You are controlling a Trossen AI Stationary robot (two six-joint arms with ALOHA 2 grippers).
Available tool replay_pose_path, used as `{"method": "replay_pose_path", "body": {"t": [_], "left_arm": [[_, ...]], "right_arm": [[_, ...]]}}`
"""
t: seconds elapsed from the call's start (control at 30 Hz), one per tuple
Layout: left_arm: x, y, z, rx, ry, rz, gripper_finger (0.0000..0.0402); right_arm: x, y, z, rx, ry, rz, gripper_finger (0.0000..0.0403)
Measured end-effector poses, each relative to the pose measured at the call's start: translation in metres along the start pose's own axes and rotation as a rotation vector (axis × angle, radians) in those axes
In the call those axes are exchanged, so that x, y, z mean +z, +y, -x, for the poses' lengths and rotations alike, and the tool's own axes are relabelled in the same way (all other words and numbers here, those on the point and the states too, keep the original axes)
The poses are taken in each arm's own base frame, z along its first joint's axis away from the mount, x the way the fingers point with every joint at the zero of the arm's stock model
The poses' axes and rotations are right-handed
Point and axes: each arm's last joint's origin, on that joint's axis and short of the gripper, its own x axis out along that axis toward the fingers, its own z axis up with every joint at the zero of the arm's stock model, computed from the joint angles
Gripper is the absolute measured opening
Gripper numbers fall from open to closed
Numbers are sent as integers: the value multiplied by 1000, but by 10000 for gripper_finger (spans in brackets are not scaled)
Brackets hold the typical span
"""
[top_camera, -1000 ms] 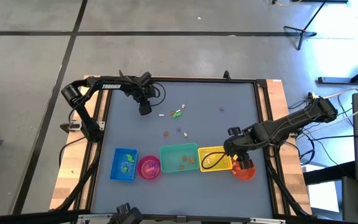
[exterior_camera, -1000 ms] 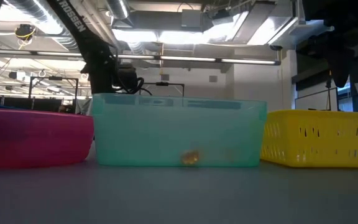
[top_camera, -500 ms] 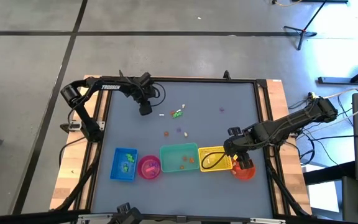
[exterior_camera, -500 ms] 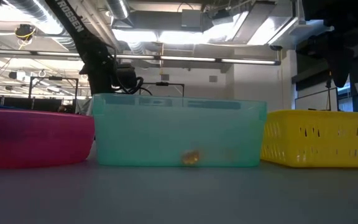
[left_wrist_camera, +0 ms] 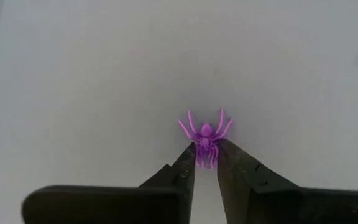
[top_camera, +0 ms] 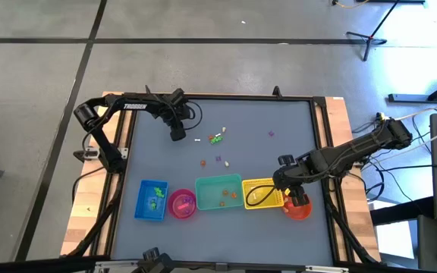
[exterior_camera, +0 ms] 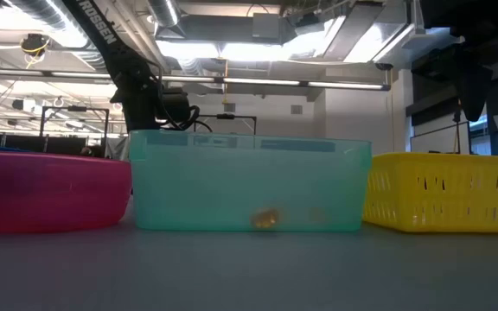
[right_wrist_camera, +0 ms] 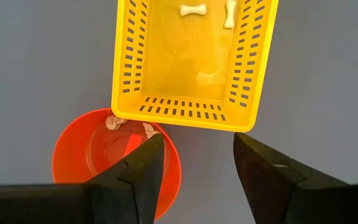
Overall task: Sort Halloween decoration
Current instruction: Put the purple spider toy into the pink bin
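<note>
Near edge of the worktop (top_camera: 294, 125), a row of containers: blue tray (top_camera: 152, 200) w/ a green trinket (top_camera: 155, 202) in it, then pink bowl (top_camera: 181, 203), teal bin (top_camera: 219, 193), yellow basket (top_camera: 262, 193), orange bowl (top_camera: 298, 207) at the right end. In the low view the pink bowl (exterior_camera: 46, 190), teal bin (exterior_camera: 249, 181) and yellow basket (exterior_camera: 446, 192) stand side by side; a small orange trinket (exterior_camera: 265, 218) lies on the teal bin's floor. From above, orange bits (top_camera: 227, 196) show in that bin.

Right hand (top_camera: 281, 179) hangs over the yellow basket / orange bowl area, fingers about half open, holding nothing. Its wrist view shows the yellow basket (right_wrist_camera: 191, 62) w/ white bone trinkets (right_wrist_camera: 193, 10) inside, and the orange bowl (right_wrist_camera: 114, 157) just beside the basket's corner w/ pale bits (right_wrist_camera: 113, 122) at its rim.

Mid-worktop, loose trinkets lie apart: an orange one (top_camera: 202, 161), a purple one (top_camera: 219, 159), farther back a green-and-white cluster (top_camera: 216, 137) and a lone purple one (top_camera: 271, 134).

Far back left, left hand (top_camera: 177, 133) is low over the worktop. Its wrist view: fingers nearly closed, tips pinching the rear of a purple spider (left_wrist_camera: 205, 135), which lies flat on the grey surface.
</note>
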Motion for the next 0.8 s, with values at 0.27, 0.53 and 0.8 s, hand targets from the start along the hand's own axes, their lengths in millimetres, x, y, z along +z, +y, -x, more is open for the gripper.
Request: {"method": "replay_pose_path", "body": {"t": [0.27,0.53,0.8], "left_arm": [[0,0,0,5,-1,0,25],[0,-1,-1,-52,-20,26,24],[1,-2,-1,-83,-27,73,24]], "right_arm": [[0,0,0,0,0,0,191],[0,0,0,0,0,0,191],[0,0,0,0,0,0,191]]}}
